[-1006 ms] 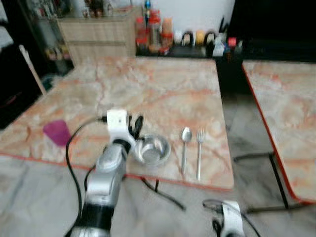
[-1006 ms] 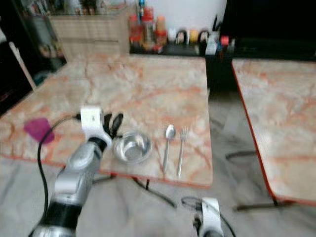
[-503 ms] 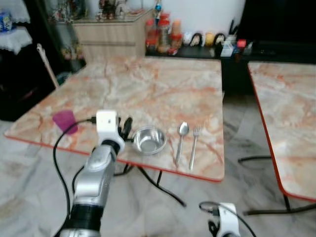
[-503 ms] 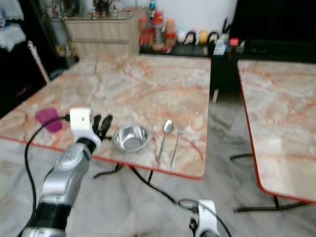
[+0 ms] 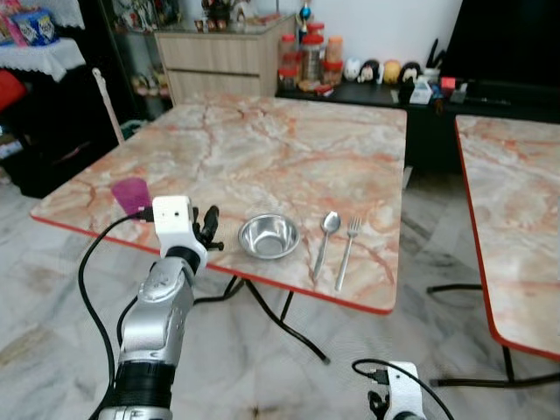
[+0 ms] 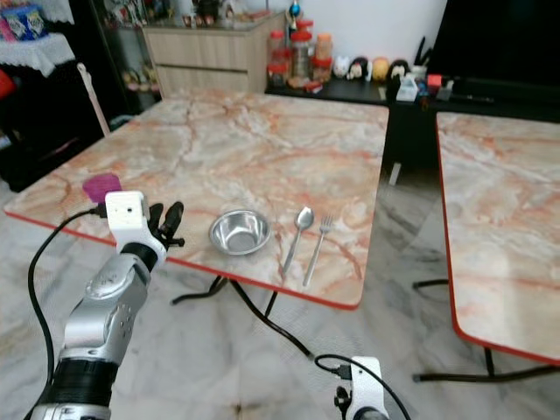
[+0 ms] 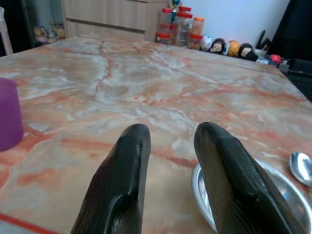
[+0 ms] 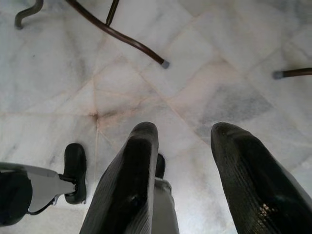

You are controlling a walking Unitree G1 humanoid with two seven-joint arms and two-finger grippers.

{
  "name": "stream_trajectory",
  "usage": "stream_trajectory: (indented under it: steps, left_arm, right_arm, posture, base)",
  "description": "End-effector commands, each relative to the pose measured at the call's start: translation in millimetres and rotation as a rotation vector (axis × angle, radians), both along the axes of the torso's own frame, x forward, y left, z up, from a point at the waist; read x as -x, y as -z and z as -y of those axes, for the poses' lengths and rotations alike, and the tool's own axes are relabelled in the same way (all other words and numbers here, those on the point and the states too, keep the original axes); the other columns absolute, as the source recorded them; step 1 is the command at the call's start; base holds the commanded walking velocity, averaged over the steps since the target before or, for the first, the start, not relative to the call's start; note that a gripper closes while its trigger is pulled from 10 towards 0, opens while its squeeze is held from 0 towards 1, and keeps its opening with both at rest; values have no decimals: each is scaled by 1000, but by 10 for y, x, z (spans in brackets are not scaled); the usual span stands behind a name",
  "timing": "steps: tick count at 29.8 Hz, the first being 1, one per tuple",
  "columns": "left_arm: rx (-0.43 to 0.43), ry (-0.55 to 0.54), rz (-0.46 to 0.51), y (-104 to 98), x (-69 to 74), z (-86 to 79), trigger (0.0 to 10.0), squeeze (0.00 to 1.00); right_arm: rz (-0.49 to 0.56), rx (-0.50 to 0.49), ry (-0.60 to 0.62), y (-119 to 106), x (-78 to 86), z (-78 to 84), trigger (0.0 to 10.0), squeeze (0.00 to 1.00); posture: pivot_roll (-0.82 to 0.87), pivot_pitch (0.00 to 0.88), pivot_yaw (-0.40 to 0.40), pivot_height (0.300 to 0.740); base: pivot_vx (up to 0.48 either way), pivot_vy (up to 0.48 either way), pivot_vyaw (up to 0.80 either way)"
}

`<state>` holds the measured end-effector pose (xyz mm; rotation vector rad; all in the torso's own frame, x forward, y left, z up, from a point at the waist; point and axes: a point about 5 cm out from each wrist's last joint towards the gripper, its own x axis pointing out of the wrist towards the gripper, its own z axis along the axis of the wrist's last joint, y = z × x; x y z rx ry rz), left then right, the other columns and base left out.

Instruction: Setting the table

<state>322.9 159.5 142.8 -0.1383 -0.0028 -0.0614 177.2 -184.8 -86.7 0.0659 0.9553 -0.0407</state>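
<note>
Left gripper (image 5: 210, 229) fingers apart, empty, over table (image 5: 262, 149) edge beside steel bowl (image 5: 269, 235); spoon (image 5: 323, 241), fork (image 5: 346, 252) right of bowl

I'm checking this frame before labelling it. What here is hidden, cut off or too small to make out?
- Right gripper: in the eye views the bottom edge cuts it off.
- Purple plastic cup: the left wrist view's edge crops it; contents cannot be told.
- Jars and bottles beyond the marble table: too small to read.
- Steel bowl: partly behind the left gripper fingers.
</note>
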Motion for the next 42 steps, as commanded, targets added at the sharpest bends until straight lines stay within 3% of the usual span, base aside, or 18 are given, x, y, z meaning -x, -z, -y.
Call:
stream_trajectory:
  steps: [1, 20, 30, 32, 33, 35, 38, 42]
  left_arm:
    - [0, -6, 7, -42, -22, -20, 10000, 0]
    - [12, -19, 23, -42, -13, -45, 10000, 0]
    - [6, -23, 7, -30, 27, -134, 10000, 0]
    - [13, -23, -34, 31, 62, -200, 10000, 0]
    - [43, -16, -45, 48, 85, -223, 10000, 1000]
    - [69, -15, -56, 55, 120, -268, 10000, 1000]
    - [8, -43, -93, 117, 131, -388, 10000, 1000]
    - [19, -41, -91, 101, 141, -458, 10000, 1000]
  right_arm:
    - [9, 0, -3, -22, -47, 1, 10000, 0]
    - [13, -8, 4, -31, -72, -11, 10000, 0]
    - [6, -10, -8, -27, -69, -31, 10000, 0]
    - [4, -8, -12, -24, -65, -35, 10000, 0]
    - [4, -7, -13, -24, -64, -36, 10000, 0]
    - [4, -7, -11, -22, -60, -35, 10000, 0]
    - [0, -9, -5, -12, -37, -35, 10000, 0]
    - [-1, -5, -10, -6, -26, -44, 10000, 0]
  posture:
    - [63, 0, -28, 732]
    - [64, 0, -26, 732]
    - [68, 0, -24, 732]
    - [74, 0, -25, 732]
    - [72, 0, -22, 732]
    - [72, 0, -17, 732]
    - [81, 0, -14, 732]
    - [86, 0, -3, 732]
  base:
    - [311, 0, 0]
    - [304, 0, 0]
    - [0, 0, 0]
    - [0, 0, 0]
    - [0, 0, 0]
    - [0, 0, 0]
    - [0, 0, 0]
    - [0, 0, 0]
